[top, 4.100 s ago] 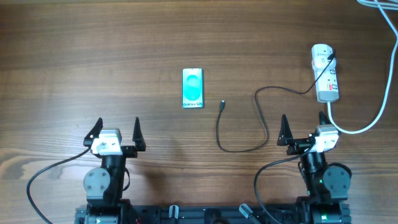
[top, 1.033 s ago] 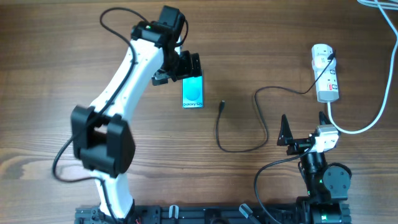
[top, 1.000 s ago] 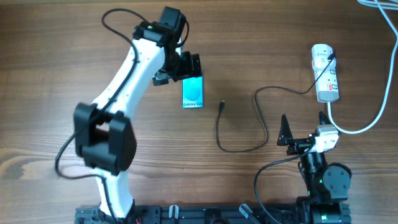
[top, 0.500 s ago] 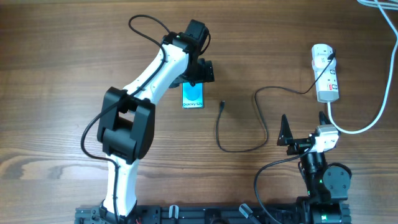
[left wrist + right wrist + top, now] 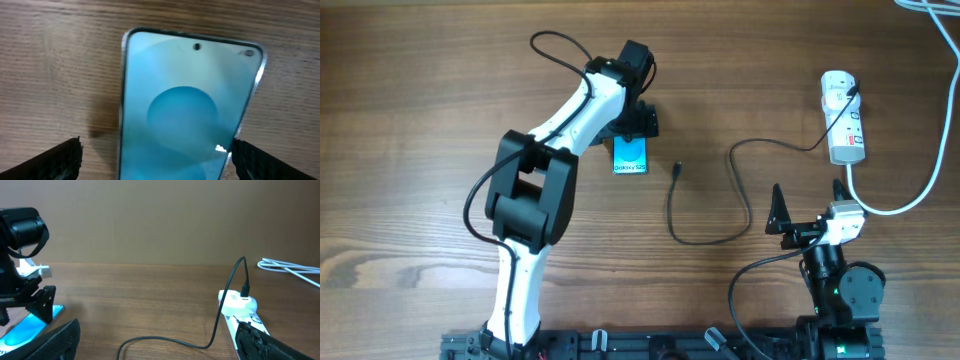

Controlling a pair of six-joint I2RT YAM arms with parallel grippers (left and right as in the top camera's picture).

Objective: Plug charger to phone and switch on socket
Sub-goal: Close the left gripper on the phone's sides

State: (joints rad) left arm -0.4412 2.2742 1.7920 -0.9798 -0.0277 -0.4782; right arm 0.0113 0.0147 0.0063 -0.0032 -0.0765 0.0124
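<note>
Left gripper [image 5: 156, 156], jaws spread wide and empty, is straddling the upper end of the lit phone [image 5: 185, 107]; right gripper [image 5: 808, 196], likewise agape, is sitting near the charger [image 5: 677, 169].

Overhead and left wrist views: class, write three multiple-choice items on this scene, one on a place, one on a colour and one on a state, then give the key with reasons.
1. Where does the charger plug tip lie?
A) plugged into the phone
B) on the table, between phone and socket
C) on top of the socket

2. What colour is the socket's body?
A) black
B) white
C) teal

3. How is the left pincer?
A) shut on the phone
B) shut on the charger
C) open, with the phone between its fingers

Key: 1 B, the tip rests on bare wood, apart from both. 2 B, it is white with small red marks. 3 C, the left wrist view shows both fingers spread, the phone between them.
</note>
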